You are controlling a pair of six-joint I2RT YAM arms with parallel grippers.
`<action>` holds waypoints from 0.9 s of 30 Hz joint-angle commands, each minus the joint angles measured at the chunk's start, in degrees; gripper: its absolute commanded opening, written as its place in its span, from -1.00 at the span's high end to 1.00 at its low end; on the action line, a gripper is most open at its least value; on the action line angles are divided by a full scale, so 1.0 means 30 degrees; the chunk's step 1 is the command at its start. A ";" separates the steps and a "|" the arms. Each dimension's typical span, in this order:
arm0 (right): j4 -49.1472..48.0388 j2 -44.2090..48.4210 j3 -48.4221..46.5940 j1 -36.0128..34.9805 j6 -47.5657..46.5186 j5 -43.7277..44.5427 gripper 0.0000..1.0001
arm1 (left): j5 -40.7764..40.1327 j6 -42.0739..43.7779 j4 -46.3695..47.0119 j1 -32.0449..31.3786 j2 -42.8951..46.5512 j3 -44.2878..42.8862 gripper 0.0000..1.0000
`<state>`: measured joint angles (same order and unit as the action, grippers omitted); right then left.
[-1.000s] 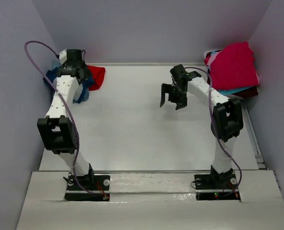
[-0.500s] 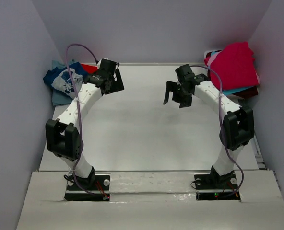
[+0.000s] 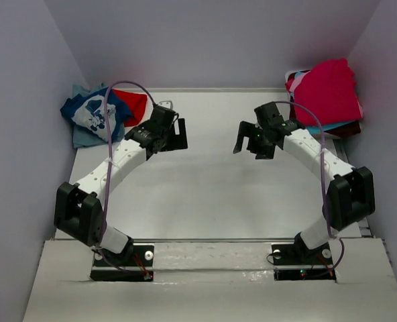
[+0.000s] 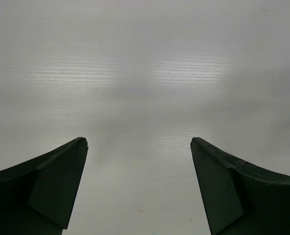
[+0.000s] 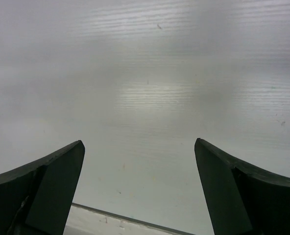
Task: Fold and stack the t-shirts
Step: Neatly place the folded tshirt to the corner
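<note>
Open wide and empty at the left hand (image 3: 177, 133), above the counter (image 3: 205, 194). Same at the right hand (image 3: 250, 142). Off to the left hand's left, navy mouse tee (image 3: 91, 113) beside red tee (image 3: 135, 104). Off to the right hand's right, magenta tee (image 3: 326, 90) topping a heap (image 3: 339, 126).

T-shirts (image 3: 326, 90) at far corners of table (image 3: 205, 194)

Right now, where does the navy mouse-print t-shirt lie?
Top view: the navy t-shirt lies at the far left corner, atop a blue-grey shirt, beside a red shirt.

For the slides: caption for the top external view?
Left hand and right hand open, empty, over the table; t-shirts piled in both far corners.
</note>
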<state>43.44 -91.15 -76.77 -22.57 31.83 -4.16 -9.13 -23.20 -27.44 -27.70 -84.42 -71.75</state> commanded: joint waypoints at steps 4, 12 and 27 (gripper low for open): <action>-0.2964 0.1115 0.1975 -0.0007 0.0462 -0.1512 -1.00 | 0.0902 -0.0118 0.1939 -0.0609 0.0456 0.1356 -0.98; -0.4050 0.1996 0.2798 -0.0007 0.0112 -0.1308 -1.00 | 0.0142 -0.0645 0.2935 -0.0609 0.0514 0.1737 -0.98; -0.4197 0.2084 0.2827 -0.0007 -0.0358 -0.0928 -1.00 | -0.0591 -0.0762 0.2702 -0.0609 -0.0189 0.1122 -0.98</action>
<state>33.67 -86.17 -67.77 -22.57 31.90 -7.92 -9.50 -24.93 -20.80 -29.19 -84.71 -67.11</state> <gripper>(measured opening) 0.999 0.986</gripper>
